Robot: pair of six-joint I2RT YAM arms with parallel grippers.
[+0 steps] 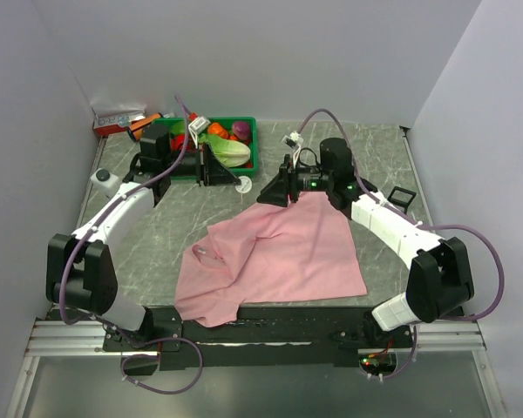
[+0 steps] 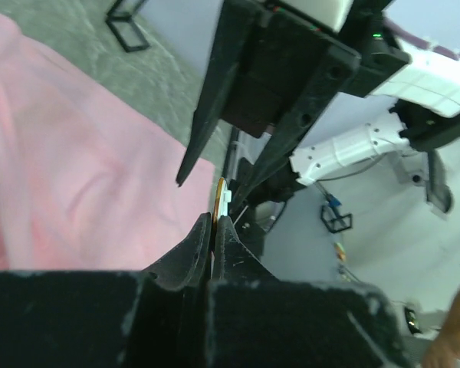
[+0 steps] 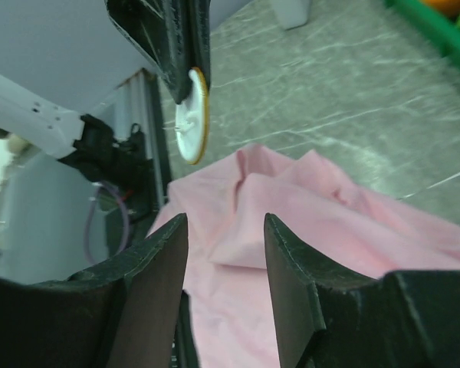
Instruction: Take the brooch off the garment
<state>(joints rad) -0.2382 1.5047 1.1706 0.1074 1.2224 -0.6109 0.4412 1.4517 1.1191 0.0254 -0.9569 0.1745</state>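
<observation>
The pink garment (image 1: pixel 283 252) lies crumpled on the table in front of the arms; it also shows in the left wrist view (image 2: pixel 61 176) and the right wrist view (image 3: pixel 307 222). The brooch (image 1: pixel 244 185), a round white disc with a gold rim, is off the cloth. My left gripper (image 1: pixel 234 179) is shut on it and holds it edge-on (image 2: pixel 221 198) above the table, just past the garment's far left corner. My right gripper (image 1: pixel 270 193) is open and empty, its jaws apart over the garment's top edge (image 3: pixel 226 253). It faces the brooch (image 3: pixel 192 115).
A green bin (image 1: pixel 251 131) with toy vegetables stands at the back behind the left gripper. A red and white box (image 1: pixel 118 120) lies at the back left. A white bottle (image 1: pixel 102 177) stands at the left edge. A small black frame (image 1: pixel 401 196) sits at the right.
</observation>
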